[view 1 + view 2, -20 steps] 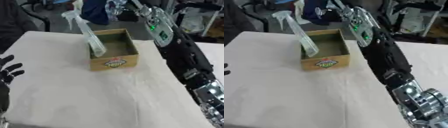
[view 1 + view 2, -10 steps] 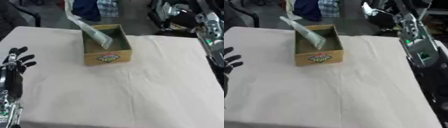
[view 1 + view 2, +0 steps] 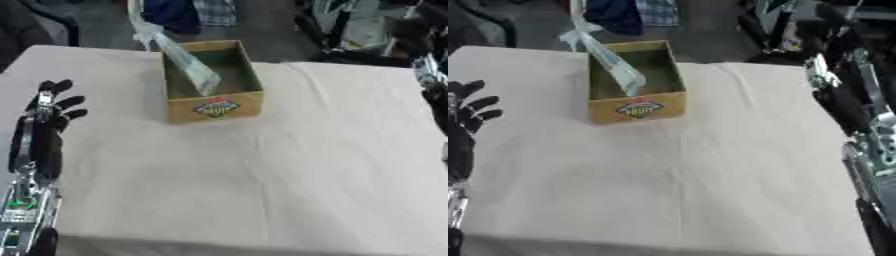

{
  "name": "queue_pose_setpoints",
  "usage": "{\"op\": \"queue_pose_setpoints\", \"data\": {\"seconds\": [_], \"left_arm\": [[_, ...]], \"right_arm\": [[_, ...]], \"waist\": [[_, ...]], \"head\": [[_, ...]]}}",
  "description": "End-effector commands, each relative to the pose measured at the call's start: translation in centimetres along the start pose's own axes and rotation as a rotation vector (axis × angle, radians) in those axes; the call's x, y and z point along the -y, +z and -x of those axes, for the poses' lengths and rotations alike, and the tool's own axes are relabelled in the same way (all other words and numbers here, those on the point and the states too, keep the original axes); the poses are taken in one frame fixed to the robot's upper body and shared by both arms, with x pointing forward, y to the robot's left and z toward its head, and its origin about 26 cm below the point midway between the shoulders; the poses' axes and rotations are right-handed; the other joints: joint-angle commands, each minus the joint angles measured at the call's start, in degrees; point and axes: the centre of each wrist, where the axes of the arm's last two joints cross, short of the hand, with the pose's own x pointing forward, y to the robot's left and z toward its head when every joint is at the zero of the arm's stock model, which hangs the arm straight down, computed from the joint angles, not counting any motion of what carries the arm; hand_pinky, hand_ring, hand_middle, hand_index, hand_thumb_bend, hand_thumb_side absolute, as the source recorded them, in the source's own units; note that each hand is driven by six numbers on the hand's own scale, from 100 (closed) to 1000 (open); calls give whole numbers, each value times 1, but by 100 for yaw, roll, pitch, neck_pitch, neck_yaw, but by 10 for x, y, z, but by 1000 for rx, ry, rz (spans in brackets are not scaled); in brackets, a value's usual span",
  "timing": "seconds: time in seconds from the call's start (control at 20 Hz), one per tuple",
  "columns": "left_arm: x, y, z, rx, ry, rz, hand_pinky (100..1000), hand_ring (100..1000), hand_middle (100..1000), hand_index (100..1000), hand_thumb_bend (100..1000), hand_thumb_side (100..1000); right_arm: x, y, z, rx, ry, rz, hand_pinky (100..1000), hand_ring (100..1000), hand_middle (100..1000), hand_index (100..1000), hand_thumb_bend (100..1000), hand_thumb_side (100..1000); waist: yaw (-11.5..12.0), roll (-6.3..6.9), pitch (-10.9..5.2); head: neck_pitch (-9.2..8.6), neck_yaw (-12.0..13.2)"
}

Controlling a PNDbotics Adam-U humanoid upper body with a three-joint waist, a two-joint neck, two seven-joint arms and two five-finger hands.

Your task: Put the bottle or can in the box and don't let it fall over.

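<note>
The cardboard box stands on the cloth-covered table, toward its far side, a printed label on the near wall. Inside it sits a clear plastic bottle, not upright: its base is down in the box and its body leans steeply over the far-left rim, the neck sticking out beyond the box. The left hand rests well to the near-left of the box, fingers straight and spread, holding nothing. The right arm shows to the right of the box, well apart from it; the hand is raised, holding nothing. Judged against the task, the bottle is in the box but propped on the rim rather than standing. The risk from here is that the lean carries it over: a knock to the box, a tug on the cloth, or an arm brushing the protruding neck could tip the bottle out over the far-left rim or drop it flat inside.
</note>
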Motion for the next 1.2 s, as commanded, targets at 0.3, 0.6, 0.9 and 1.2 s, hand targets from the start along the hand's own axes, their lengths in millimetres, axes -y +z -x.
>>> {"op": "queue_pose_setpoints", "data": {"seconds": [0.3, 0.6, 0.9, 1.2], "left_arm": [[-3, 1, -2, 8, -9, -6, 708, 746, 834, 778, 100, 860], [-4, 3, 0, -2, -9, -7, 709, 746, 834, 778, 100, 860], [-2, 3, 1, -6, -4, 3, 712, 746, 834, 777, 100, 860], [-2, 4, 2, -10, -1, 0, 719, 747, 834, 777, 100, 859]], "right_arm": [[-14, 38, 25, -115, -107, 121, 905, 836, 770, 937, 100, 695], [-20, 61, 39, -203, -146, 140, 899, 826, 759, 928, 100, 709], [-24, 63, 42, -216, -165, 139, 896, 820, 753, 921, 100, 707], [-24, 64, 42, -226, -166, 135, 895, 816, 750, 909, 100, 709]], "waist": [[-186, 150, -39], [-243, 183, -76], [-231, 190, -95], [-226, 177, -81]], "head": [[34, -126], [34, -224], [34, -235], [34, -174]]}}
